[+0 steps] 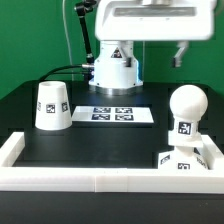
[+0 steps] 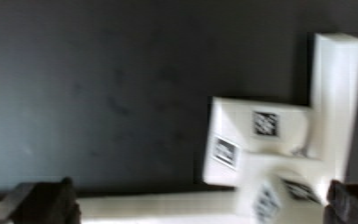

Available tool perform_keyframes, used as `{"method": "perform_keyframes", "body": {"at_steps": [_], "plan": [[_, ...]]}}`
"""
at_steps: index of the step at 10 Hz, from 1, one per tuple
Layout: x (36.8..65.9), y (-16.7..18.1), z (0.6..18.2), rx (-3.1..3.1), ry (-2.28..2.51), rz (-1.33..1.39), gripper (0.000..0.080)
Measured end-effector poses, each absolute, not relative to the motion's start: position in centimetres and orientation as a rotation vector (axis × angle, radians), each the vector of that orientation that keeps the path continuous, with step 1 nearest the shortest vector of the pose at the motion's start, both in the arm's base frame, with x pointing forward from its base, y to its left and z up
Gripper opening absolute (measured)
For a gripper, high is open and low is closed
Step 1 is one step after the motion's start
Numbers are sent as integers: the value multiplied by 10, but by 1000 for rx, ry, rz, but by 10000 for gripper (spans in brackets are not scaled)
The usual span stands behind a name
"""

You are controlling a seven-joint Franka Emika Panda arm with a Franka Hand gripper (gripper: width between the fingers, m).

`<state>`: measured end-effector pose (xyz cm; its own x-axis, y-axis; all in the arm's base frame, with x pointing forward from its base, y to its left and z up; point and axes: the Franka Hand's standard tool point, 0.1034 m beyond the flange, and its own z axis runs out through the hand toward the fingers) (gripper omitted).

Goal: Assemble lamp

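The cup-like white shade [image 1: 52, 105] stands on the black table at the exterior view's left. The ball-headed bulb [image 1: 186, 108] stands upright at the exterior view's right, on or just behind the flat square base [image 1: 184, 159], which lies in the front right corner of the white frame. My gripper [image 1: 158, 48] hangs high above the table, open and empty. In the wrist view my gripper [image 2: 197, 205] is wide open, and the tagged base [image 2: 252, 135] and the blurred bulb [image 2: 293, 190] lie far below it.
The marker board [image 1: 112, 114] lies flat in the middle of the table. A low white wall [image 1: 100, 180] runs along the front and sides, and shows in the wrist view [image 2: 336, 85] too. The arm's white pedestal [image 1: 115, 68] stands at the back.
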<state>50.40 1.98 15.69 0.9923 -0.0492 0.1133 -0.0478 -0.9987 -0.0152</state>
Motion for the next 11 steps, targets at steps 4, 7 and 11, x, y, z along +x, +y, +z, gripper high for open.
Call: {"method": "perform_keyframes", "body": {"at_steps": [4, 7, 11], "plan": [[495, -15, 127, -3130, 38, -168, 698], [495, -15, 126, -3131, 34, -168, 698], [470, -30, 123, -3128, -5, -127, 698]]}}
